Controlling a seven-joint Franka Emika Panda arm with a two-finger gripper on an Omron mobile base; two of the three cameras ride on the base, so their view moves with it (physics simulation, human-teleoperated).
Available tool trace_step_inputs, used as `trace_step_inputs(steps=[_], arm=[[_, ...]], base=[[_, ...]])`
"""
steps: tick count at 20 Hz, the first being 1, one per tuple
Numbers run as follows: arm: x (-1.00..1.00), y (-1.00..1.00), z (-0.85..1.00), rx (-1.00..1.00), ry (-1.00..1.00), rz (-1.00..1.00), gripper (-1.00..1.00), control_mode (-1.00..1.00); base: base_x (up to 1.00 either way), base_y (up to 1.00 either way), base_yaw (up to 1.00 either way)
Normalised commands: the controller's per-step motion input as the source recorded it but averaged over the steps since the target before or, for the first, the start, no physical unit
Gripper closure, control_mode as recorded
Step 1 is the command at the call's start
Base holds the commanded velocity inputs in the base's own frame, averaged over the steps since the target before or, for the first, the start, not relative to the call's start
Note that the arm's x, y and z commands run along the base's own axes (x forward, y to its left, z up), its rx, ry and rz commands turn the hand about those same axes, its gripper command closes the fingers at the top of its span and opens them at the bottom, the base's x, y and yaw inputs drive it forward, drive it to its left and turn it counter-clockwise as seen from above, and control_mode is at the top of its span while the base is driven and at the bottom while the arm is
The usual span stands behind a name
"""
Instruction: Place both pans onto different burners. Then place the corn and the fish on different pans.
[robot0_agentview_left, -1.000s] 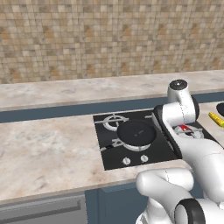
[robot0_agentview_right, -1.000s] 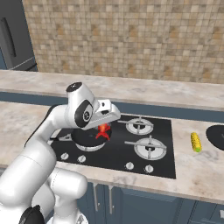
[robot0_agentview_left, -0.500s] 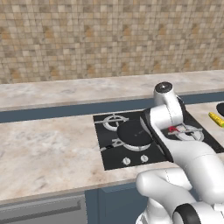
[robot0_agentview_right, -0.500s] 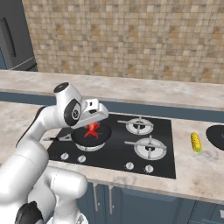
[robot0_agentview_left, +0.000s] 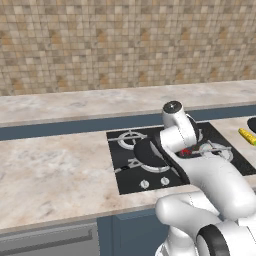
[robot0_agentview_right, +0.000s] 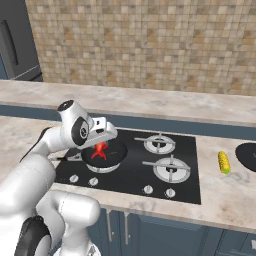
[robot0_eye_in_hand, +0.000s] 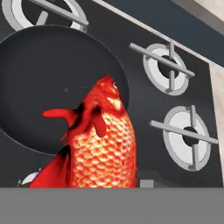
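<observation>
One red-orange fish (robot0_agentview_right: 100, 149) hangs in the gripper (robot0_agentview_right: 104, 141) over a round black frying pan (robot0_agentview_right: 114, 156) on the near-left burner.

Left base view first: one white arm leans over the black glass cooktop (robot0_agentview_left: 131, 174), and a sliver of fish shows under the hand, above that pan's dark rim; the fingers are hidden here. Right base view now: the fish dangles just above the pan, clamped between the fingers, presumably lined up for the drop. Count them: one small yellow corn cob (robot0_agentview_right: 223, 162) lying on the counter to the right, one second black pan (robot0_agentview_right: 247, 156) at the right edge, not yet on a burner, and two free silver-grey gas rings (robot0_agentview_right: 171, 169). Hand view: one fish fills the foreground, pan beneath it, two bare rings to the right and part of a third above the pan.
</observation>
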Motion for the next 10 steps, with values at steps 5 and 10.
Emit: trace_step_inputs(steps=[5,10], arm=[[0.26,0.23,-0.28,0.00,0.00,0.00,1.00,-1.00],[0.33,0.05,-0.25,0.03,0.00,0.00,1.00,-1.00]], base=[[0.00,0.00,0.00],[0.00,0.00,0.00]])
